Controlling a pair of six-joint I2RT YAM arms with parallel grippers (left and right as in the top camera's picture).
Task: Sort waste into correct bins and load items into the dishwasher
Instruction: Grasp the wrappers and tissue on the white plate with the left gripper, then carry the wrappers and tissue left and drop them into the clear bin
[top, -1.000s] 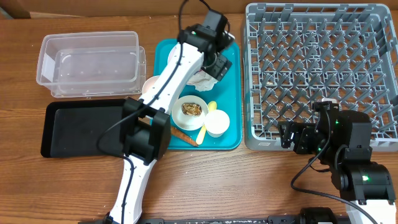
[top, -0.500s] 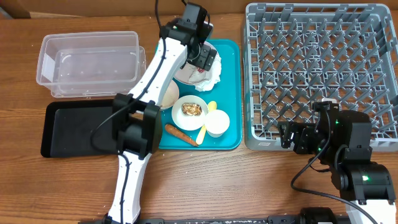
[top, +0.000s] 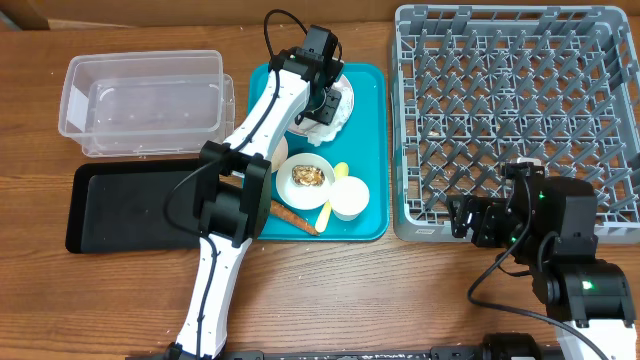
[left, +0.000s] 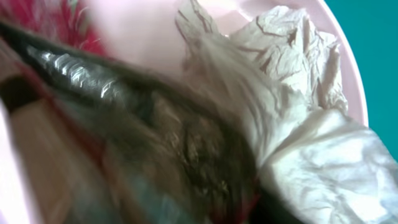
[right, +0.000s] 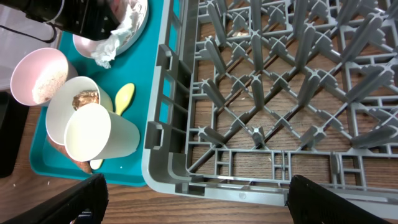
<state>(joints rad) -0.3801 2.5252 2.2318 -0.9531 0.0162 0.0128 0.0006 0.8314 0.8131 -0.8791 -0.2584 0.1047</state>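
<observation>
**Red-and-silver wrapper under the left pincer: waste first, dishes later**

We judge the step in hand to be the first of the waste sorting: picking rubbish off the white plate (top: 349, 87) at the far end of the teal tray (top: 372, 150). The left gripper (top: 322, 100) is pressed down onto that plate. Its wrist view is filled with a blurred red-and-silver wrapper (left: 71, 65), and the crumpled napkin (left: 292, 124) lies just beside it on the same plate. The fingers are lost in the blur; the pincer is partly open and closing, but we cannot tell whether it has the wrapper.

If the wrapper is gripped, we think the next move is a straight lift clear of the napkin. The arm would then carry it off the tray's left side to one of the bins, the clear tub (top: 145, 100) or the black tray (top: 120, 205).

The left arm reaches along the tray's left edge. Its elbow is by the tray's near-left corner and its wrist is bent down over the far end.

The right gripper (top: 468, 220) waits to the right of the tray, at the near-left corner of the grey dish rack (top: 515, 110). Its fingers are spread wide with nothing between them.

On the near half of the tray lie the bowl with the brown scrap (top: 306, 178), the cup (top: 350, 198), the yellow spoon (top: 328, 208) and the carrot (top: 290, 215). None is loaded yet.
</observation>
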